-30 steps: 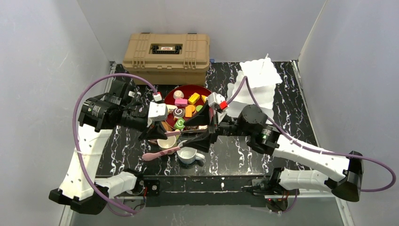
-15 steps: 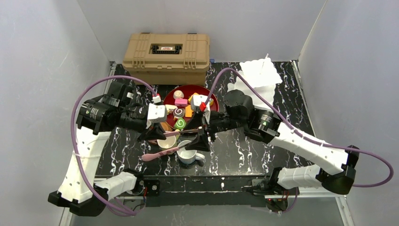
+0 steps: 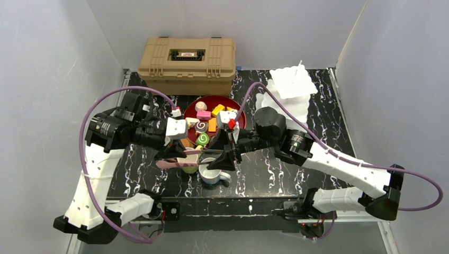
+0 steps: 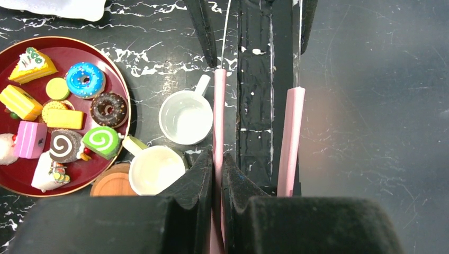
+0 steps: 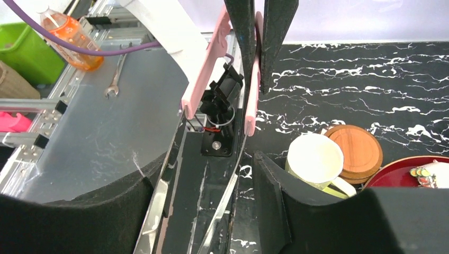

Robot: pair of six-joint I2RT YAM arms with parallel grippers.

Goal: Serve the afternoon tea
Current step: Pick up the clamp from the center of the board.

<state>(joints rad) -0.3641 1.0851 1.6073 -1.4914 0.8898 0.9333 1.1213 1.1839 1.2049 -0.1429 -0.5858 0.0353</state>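
In the overhead view the left gripper [image 3: 173, 152] sits left of centre, its jaws pressed together on one pink-sleeved arm of the tongs [image 3: 177, 165]. Its wrist view shows the two fingers [image 4: 201, 177] pinching that arm at bottom centre, while the second pink arm lies free just to the right, outside the jaws. To the left of the jaws, the pale yellow mug [image 4: 156, 169] stands just beside the left finger. It overlaps a brown coaster [image 4: 112, 182] at its lower left, and I cannot tell whether it rests on it. The white mug [image 4: 185, 116] stands above the yellow one, its rim close against the clamped arm. Farther left, on the red plate [image 4: 74, 45], lie the pastries, all apart from the jaws: a blue donut [image 4: 84, 80], a chocolate donut [image 4: 108, 110], a green swirl roll [image 4: 101, 142], a brown swirl roll [image 4: 63, 146] and a cake slice [image 4: 33, 64]. Overhead, the tan toolbox [image 3: 186, 58] sits at the upper left of the black marbled tabletop [image 3: 265, 169]. Just right of centre, the right gripper [image 3: 222, 159] hangs at the upper right edge of the white mug. In its wrist view the metal blades of the tongs run between the fingers [image 5: 275, 211], but I cannot tell whether the pads touch them. The yellow mug and coaster lie right of the right finger, outside the jaws.
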